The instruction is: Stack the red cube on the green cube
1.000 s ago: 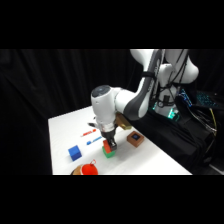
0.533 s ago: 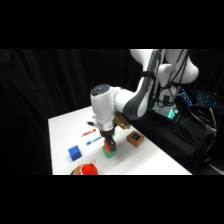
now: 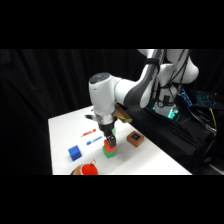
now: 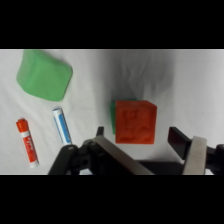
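The red cube (image 4: 134, 121) hides all but a sliver of the green cube (image 4: 113, 117); the gripper (image 4: 140, 139) seemingly stands apart.

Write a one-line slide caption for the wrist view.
Red cube sits atop the green cube, between the open gripper's fingers, with a pale green block and two small markers alongside.

The small plain orange-red cube (image 4: 134, 121) sits squarely atop the emerald green cube (image 4: 113, 116), whose edge peeks out beneath

Cubes (image 3: 75, 153) — five; markers (image 4: 62, 125) — two.
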